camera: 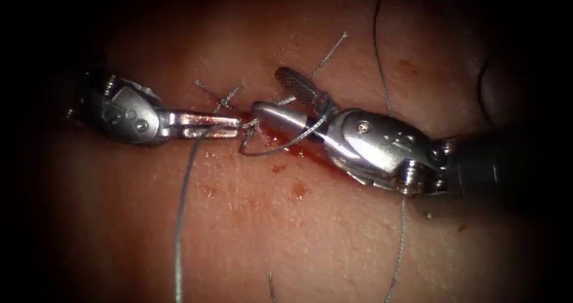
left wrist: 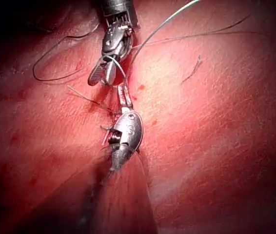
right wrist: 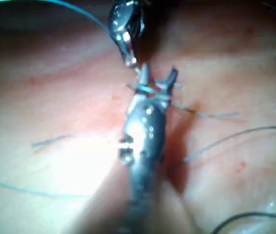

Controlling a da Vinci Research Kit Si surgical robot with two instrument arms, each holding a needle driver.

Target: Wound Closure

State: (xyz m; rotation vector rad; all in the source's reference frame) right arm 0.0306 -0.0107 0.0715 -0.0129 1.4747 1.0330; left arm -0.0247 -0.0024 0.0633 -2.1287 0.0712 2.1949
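A: How is the left pincer [camera: 236, 125] seen?

B: It is seen coming in from the endoscope view's left, laid almost level over the tissue [camera: 310, 231]. Its jaws are pressed together, and the thread [camera: 179, 231] appears to be pinched at their tip, just beside the cut [camera: 280, 145]. From there a strand is seen running down and away over the tissue on the left side.

A: And the right pincer [camera: 277, 94]?

B: Its jaws are spread wide apart. The upper jaw, with its ridged face showing, is raised up and to the left; the lower jaw is laid along the cut, its tip nearly meeting the left pincer's tip. Nothing is clamped between them, though thread is looped around the jaws near the hinge, and a curved strand is draped below the lower jaw.

A: Where is the needle?

B: It cannot be made out; no needle is told apart from the thread here.

A: What else is noted on the tissue?

B: A knot with short cut ends [camera: 221, 97] is seen just above the left pincer's tip. Red fluid [camera: 295, 151] is pooled along the cut under the right pincer, with small spots below. A further strand is laid on the right side of the cut, passing behind the right pincer's wrist.
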